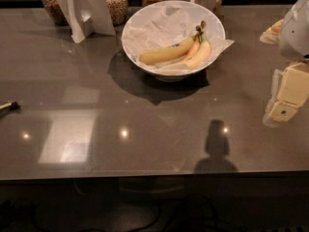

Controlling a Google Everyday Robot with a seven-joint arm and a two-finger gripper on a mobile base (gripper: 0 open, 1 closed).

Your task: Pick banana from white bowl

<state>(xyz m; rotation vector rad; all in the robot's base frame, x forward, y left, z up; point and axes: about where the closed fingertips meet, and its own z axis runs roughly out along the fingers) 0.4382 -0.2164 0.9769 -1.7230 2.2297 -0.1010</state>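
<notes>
Glossy grey-brown tabletop (96, 86), smooth, and I see ceiling lights and pale patches mirrored in it. At the far left edge is a thin stick-like thing with a dark tip (8, 106); can't identify it. Back left: round glass jars (115, 3) with grainy brown fill, and a folded white card stand (87, 11) in front of them. Centre back: wide round white bowl (127, 38), lined with crumpled white paper (161, 25). The long, pale yellow, gently curved banana (166, 54) lies on that paper inside the bowl, brownish stem up-right, small bluish sticker on its skin. Just right of it is a thin orange-brown curved piece (193, 50), then a shorter, stubbier yellow banana (202, 55); the stems converge. Far right: boxy cream plastic gripper (280, 114) over the tabletop, well apart from the bowl. It's fully open.
</notes>
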